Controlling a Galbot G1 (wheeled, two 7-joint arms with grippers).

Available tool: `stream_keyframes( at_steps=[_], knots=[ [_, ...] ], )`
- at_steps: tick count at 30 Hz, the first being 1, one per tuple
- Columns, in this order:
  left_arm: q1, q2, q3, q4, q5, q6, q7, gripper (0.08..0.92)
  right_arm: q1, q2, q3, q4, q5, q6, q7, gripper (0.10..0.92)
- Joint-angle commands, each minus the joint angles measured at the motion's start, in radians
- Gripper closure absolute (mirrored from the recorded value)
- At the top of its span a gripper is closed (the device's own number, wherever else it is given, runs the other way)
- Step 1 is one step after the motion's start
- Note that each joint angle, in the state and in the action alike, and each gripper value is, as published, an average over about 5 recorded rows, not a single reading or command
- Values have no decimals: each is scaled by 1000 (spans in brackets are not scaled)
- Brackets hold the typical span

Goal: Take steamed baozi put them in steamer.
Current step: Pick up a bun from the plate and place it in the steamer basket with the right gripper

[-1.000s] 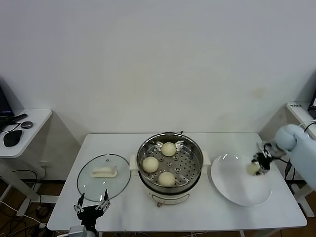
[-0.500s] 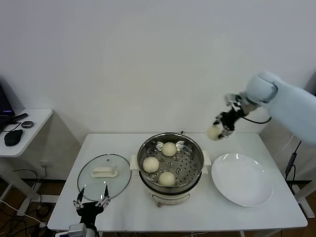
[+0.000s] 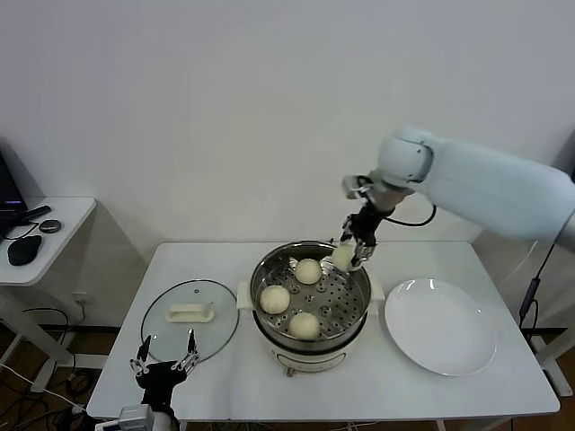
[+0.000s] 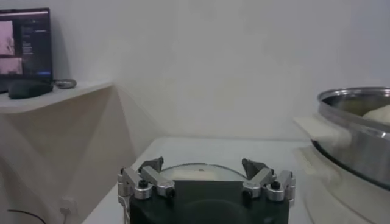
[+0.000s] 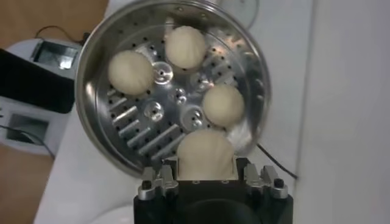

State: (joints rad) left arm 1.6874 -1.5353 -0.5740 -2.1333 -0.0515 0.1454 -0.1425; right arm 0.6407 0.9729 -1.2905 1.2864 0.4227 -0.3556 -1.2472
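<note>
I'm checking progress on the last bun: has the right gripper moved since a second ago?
Yes. The right gripper, shut on the fourth baozi, has travelled from over the plate toward the robot's left, to the steamer rim.

4 pleated cream-white baozi, 1 shiny round steel steamer (image 3: 310, 310).
3 buns (image 3: 305, 324) lie on its perforated tray; the 4th (image 3: 342, 257) hangs above its far right rim.

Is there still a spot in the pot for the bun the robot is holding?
Yes. The steamer already holds three baozi along its far, left and near sides. The tray's right side, toward the white plate, is bare. The right gripper is shut on the fourth baozi above the far-right rim. The left gripper waits, open, by the glass lid.
</note>
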Motion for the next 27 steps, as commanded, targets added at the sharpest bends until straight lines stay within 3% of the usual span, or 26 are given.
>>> stream_keyframes(
  at_steps=[1,21,27],
  knots=[
    [-3,-3,-2,-7,-3,0,0,177,-35,114,-91,-8,-21,-45,54,465],
    [-15,-5,-3,9,-7,1,1,177,-120,106,-77,-8,-79,-68,109,464],
    [-14,-8,-3,9,-5,1,2,177,-102,64,-55,14,-62,-69,109,348]
  ],
)
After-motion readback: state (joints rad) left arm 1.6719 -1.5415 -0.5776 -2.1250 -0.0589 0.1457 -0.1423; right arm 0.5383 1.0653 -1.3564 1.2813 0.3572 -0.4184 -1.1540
